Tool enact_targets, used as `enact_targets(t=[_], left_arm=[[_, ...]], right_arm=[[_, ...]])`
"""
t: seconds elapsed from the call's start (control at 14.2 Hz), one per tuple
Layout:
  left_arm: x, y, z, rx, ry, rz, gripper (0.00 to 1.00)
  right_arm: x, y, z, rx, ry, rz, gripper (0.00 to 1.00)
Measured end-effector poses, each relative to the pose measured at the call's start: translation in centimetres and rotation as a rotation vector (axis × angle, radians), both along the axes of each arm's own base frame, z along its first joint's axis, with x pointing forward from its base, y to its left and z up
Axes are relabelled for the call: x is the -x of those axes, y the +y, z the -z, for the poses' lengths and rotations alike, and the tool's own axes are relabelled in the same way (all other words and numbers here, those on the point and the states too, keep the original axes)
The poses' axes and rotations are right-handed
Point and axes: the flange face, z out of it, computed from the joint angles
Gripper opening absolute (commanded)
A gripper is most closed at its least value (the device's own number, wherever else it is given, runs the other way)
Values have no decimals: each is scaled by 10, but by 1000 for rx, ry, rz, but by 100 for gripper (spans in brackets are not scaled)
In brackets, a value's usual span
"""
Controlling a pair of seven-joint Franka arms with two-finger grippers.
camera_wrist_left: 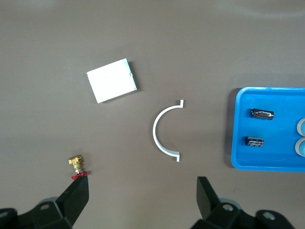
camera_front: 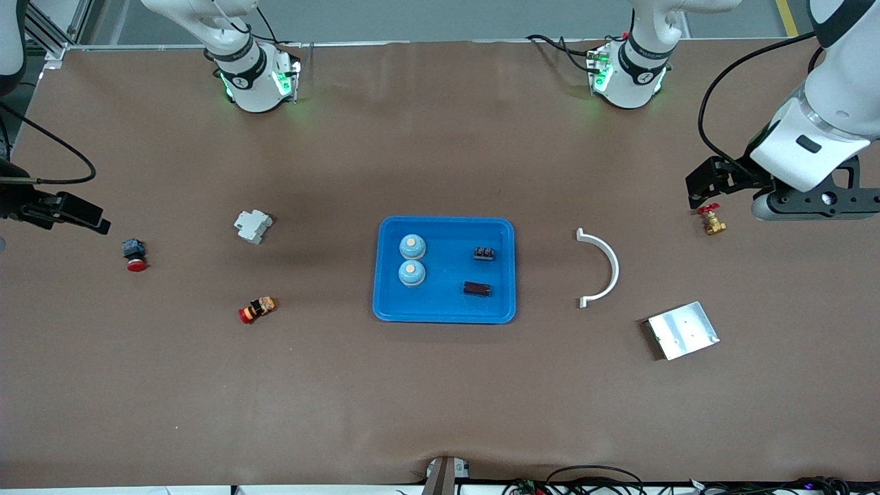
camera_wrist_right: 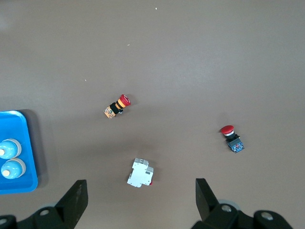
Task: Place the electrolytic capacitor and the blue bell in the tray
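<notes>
- The tray [camera_front: 444, 313] is seen at the middle of the worktop [camera_front: 440, 399], with two blue bells [camera_front: 412, 259] and two dark capacitors [camera_front: 480, 271] already lying inside.
- The left tool [camera_wrist_left: 143, 202] is held released over the brass valve [camera_front: 712, 221]; the right tool [camera_wrist_right: 141, 200] is spread wide and empty over the worktop edge near the red button [camera_front: 135, 255].
- A needless fresh reach could nudge the tray or knock a bell out.
- The white arc [camera_front: 599, 267] and metal plate [camera_front: 683, 330] could be mistaken for targets.
- A plain brown mat is laid across the worktop; cables are seen along the near edge.
</notes>
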Motion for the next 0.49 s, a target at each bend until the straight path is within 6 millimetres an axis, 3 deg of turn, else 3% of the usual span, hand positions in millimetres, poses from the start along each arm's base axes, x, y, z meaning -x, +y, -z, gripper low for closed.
enact_targets(t=[0.49], left_arm=[[0, 0, 2, -1, 4, 6, 100]], right_arm=[[0, 0, 0, 0, 0, 0, 100]])
